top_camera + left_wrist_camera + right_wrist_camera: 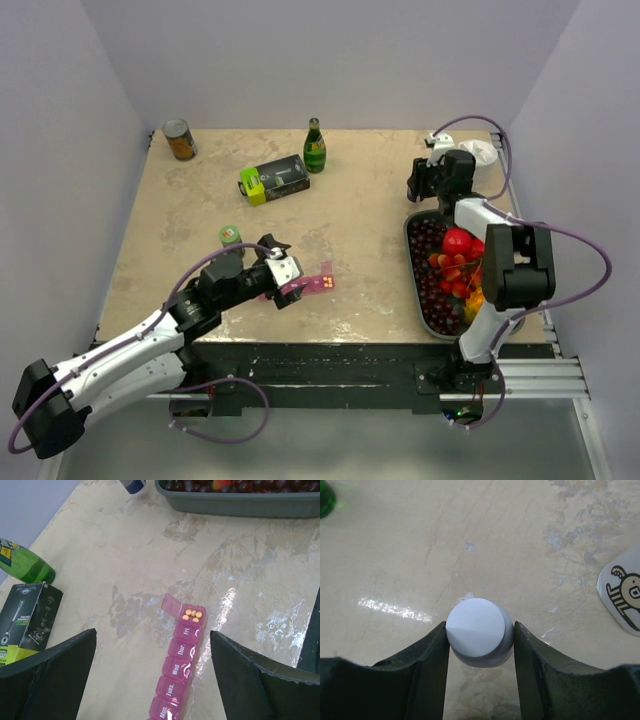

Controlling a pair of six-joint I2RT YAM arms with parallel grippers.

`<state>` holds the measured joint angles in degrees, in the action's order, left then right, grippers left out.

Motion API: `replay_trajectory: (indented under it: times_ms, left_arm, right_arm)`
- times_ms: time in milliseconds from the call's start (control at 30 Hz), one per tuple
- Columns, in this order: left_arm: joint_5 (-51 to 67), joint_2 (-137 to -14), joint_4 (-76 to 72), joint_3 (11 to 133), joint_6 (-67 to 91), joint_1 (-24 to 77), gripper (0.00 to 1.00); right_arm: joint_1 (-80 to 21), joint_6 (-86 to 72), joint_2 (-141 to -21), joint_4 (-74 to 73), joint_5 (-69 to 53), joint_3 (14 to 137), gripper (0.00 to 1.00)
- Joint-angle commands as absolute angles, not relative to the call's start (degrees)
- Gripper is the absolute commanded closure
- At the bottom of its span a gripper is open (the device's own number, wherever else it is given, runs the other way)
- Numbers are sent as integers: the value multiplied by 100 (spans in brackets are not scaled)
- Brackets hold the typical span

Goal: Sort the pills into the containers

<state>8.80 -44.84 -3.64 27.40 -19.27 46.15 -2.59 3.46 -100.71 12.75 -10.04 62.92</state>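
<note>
The containers [179, 676] form one pink pill-organiser strip with day labels, lying on the table; in the top view the containers [316, 284] are near the front centre. The end compartment past "Fri" has its lid up and holds several orange pills [192, 615]; the other lids in view are down. My left gripper [152, 645] hovers open over the strip, one finger on each side, touching nothing. At the back right, my right gripper [480, 630] is shut on a small white-capped bottle [476, 629] standing upright between its fingers.
A dark tray [411, 262] of fruit lies along the right side under the right arm. A green bottle [315, 147], a black-and-green box [274, 179], a can [180, 140] and a small green-lidded jar [231, 236] stand further back and left. A cartoon-printed white item [625, 592] lies beside the right gripper.
</note>
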Motion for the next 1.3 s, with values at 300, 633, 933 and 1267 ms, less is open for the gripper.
replay_trajectory:
  times_ms: [300,633,933,1267]
  left_arm:
    - [739,-4869,-422,2698,-2258,4614,1]
    - [773,-5633,-317,2628,-3251,4597,0]
    - [1221,-7092,-9,3006,-3858,4210,1]
    - [1318,-7962,298,3392,-4043,4061,22]
  right_arm:
    - [-132,200,-10486,1267,-1071,6715,34]
    - [-149,1730,-9317,100,-2465,6793,1]
    - [-1211,2350,-9993,-2084,-5599,7392,8]
    - [-2004,1134,-10854,-1468,-4624,7497,61]
